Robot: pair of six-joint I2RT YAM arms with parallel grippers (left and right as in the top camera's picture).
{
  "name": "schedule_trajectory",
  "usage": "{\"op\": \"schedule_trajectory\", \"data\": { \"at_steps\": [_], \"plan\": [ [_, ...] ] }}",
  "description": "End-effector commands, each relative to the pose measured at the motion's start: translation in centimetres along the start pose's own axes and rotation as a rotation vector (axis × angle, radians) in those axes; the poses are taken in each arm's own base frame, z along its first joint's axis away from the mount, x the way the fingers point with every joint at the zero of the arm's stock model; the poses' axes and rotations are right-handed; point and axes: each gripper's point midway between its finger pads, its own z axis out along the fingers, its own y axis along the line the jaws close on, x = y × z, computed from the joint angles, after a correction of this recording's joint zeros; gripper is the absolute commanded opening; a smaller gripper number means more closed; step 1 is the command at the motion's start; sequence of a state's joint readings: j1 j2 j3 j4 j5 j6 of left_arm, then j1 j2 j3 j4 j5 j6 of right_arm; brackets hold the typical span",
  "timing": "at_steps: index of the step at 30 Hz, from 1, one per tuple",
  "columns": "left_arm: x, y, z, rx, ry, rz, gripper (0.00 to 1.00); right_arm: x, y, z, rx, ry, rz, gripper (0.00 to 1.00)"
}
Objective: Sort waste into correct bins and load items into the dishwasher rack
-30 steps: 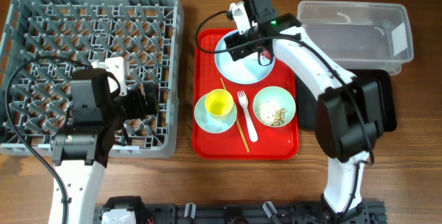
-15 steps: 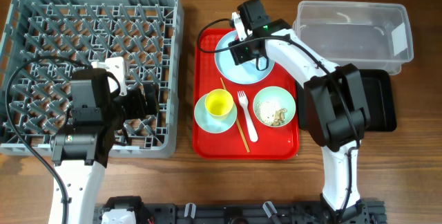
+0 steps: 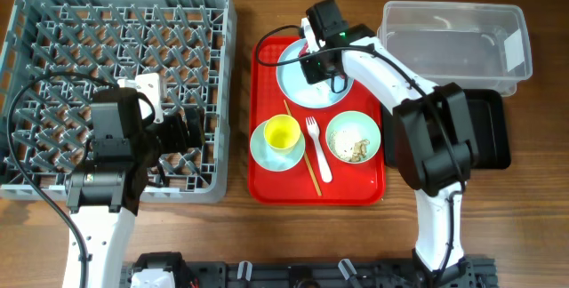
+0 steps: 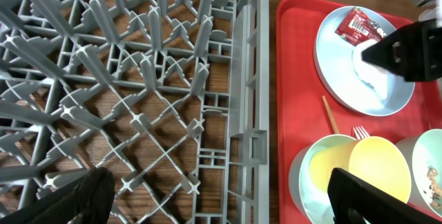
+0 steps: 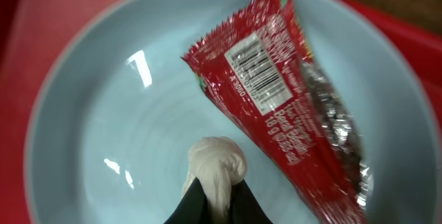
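In the right wrist view my right gripper [image 5: 215, 186] is shut on the small white crumpled scrap [image 5: 217, 162], just over the pale blue plate [image 5: 103, 113]. The red-and-white wrapper [image 5: 283, 106] lies on that plate beside the scrap. From overhead, the right gripper [image 3: 313, 57] is over the middle of the plate on the red tray. My left gripper [image 4: 221, 203] hangs open over the right edge of the grey dishwasher rack [image 4: 138, 79], holding nothing. The yellow cup [image 3: 283, 132] sits in a mint bowl. A second bowl [image 3: 353, 137] holds crumbs.
A white fork [image 3: 318, 150] and wooden chopsticks [image 3: 302, 150] lie on the red tray [image 3: 267, 181] between the bowls. The clear tub [image 3: 453, 39] stands at the back right. The black tray [image 3: 493, 128] lies in front of it, partly under the right arm.
The right arm came down over the plate, and its jaws went from wide open to shut on the white scrap. The left arm has not moved.
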State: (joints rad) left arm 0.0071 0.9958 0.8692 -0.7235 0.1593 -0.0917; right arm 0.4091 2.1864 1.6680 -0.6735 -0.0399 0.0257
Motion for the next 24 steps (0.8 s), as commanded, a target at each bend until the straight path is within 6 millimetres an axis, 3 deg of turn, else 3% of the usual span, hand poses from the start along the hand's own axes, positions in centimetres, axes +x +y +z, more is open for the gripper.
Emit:
{"op": "schedule_trajectory", "data": {
  "at_steps": [1,2,6,10,15,17,18,20,24],
  "plan": [
    [-0.9,-0.4,-0.5,0.016,-0.023,-0.005,1.0,-4.3,-0.9,-8.5,0.022,-0.197,0.023,0.07],
    [-0.9,-0.4,-0.5,0.016,-0.023,-0.005,1.0,-5.4,-2.3,-11.7,0.054,-0.266,0.053,0.08],
    [-0.9,-0.4,-0.5,0.016,-0.023,-0.005,1.0,-6.0,-7.8,-16.7,0.184,-0.362,0.202,0.11],
    [-0.9,-0.4,-0.5,0.016,-0.023,-0.005,1.0,-4.0,-14.0,-18.0,0.287,-0.352,0.406,0.13],
    [-0.9,-0.4,-0.5,0.016,-0.023,-0.005,1.0,-0.9,-19.7,-17.1,0.329,-0.292,0.603,0.1],
    [-0.9,-0.4,-0.5,0.016,-0.023,-0.005,1.0,-0.5,-20.5,-16.8,0.309,-0.28,0.614,0.13],
    [-0.9,-0.4,-0.5,0.016,-0.023,-0.005,1.0,-0.4,-20.5,-16.5,0.287,-0.275,0.614,0.23],
    [-0.9,-0.4,-0.5,0.016,-0.023,-0.005,1.0,-0.5,-20.5,-16.4,0.259,-0.278,0.622,0.33],
    [-0.9,-0.4,-0.5,0.016,-0.023,-0.005,1.0,-1.4,-19.9,-16.9,0.216,-0.31,0.59,0.35]
  ]
}}
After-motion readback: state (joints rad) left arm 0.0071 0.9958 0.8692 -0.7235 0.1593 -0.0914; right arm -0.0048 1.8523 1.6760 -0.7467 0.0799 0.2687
